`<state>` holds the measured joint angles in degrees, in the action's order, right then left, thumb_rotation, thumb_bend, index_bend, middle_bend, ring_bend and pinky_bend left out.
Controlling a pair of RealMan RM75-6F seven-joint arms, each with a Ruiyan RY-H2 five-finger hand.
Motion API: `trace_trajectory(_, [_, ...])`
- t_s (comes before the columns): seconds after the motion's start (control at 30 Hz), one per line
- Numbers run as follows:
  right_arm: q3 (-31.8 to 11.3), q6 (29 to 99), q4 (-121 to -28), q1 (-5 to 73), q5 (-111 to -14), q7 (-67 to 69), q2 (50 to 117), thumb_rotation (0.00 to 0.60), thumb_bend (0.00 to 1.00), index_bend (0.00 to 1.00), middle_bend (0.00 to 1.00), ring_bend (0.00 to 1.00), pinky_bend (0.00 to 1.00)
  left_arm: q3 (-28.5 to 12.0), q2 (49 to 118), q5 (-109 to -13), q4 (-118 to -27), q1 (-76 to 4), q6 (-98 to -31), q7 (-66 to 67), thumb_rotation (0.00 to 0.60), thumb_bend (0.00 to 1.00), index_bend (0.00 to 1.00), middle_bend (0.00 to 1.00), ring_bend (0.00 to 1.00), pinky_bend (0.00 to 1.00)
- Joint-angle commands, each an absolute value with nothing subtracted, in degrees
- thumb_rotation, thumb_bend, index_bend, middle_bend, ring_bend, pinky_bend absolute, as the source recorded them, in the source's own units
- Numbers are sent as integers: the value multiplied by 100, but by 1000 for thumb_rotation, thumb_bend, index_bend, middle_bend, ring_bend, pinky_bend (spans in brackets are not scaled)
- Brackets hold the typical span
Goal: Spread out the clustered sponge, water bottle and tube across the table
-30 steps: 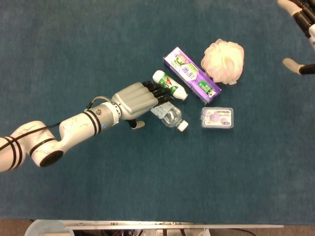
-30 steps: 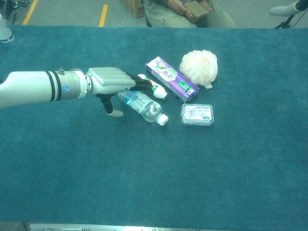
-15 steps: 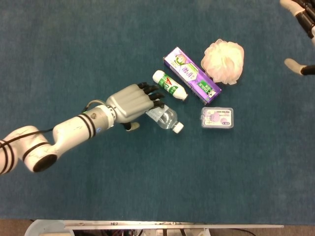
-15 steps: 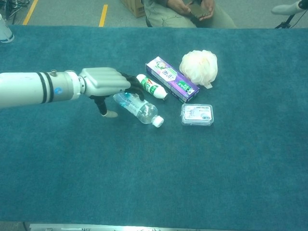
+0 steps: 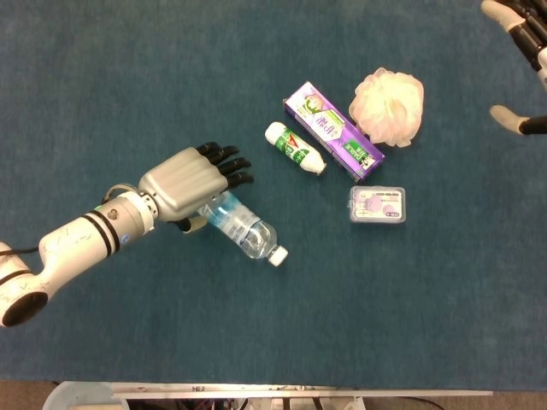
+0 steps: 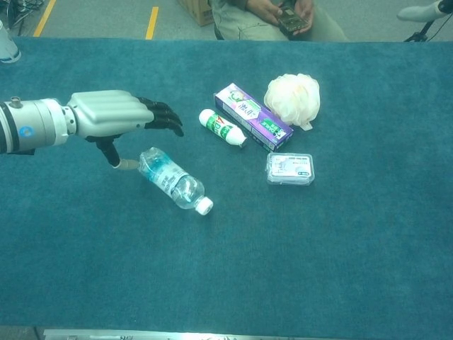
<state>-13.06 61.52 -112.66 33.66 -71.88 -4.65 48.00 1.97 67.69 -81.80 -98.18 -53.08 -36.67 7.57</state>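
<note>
The clear water bottle lies on the blue table, cap pointing toward the front right, apart from the cluster. My left hand hovers over its base end with fingers stretched out and the thumb down beside the base; it grips nothing. The white and green tube lies next to a purple box. The pale puff sponge sits right of the box. My right hand shows partly at the far right edge, fingers apart, empty.
A small clear plastic case with purple contents lies in front of the box. A seated person is beyond the table's far edge. Yellow floor lines show behind the table.
My left hand has drawn back to the left and toward the front, dragging the water bottle away from the tube and box. The tube, box, sponge and case stayed put.
</note>
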Motion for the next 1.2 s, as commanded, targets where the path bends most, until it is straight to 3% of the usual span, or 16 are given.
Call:
trace_trajectory(0.03, [-1316, 6164, -11286, 3345, -7203, -443, 4772, 600, 174, 19, 155, 75, 254, 300, 6724, -8194, -9778, -5310, -3572, 971, 600, 306, 16, 8, 14, 110])
trace_trajectory(0.57, [-1344, 6026, -11258, 3362, -7285, -317, 4757, 600, 173, 19, 155, 75, 254, 642, 6534, -7931, -10181, -4949, -3756, 1660, 600, 301, 0, 0, 0, 110])
trace_trajectory(0.93, [-1338, 5976, -11247, 3343, -7286, -289, 4727, 600, 174, 19, 155, 75, 254, 811, 6854, -8025, -10278, -4541, -4134, 1789, 600, 301, 0, 0, 0, 110])
trace_trajectory(1.2, [-1322, 5980, -11299, 3315, -7288, -337, 4707, 600, 174, 19, 155, 75, 254, 713, 7242, -8041, -10111, -4420, -4303, 1850, 600, 301, 15, 0, 0, 113])
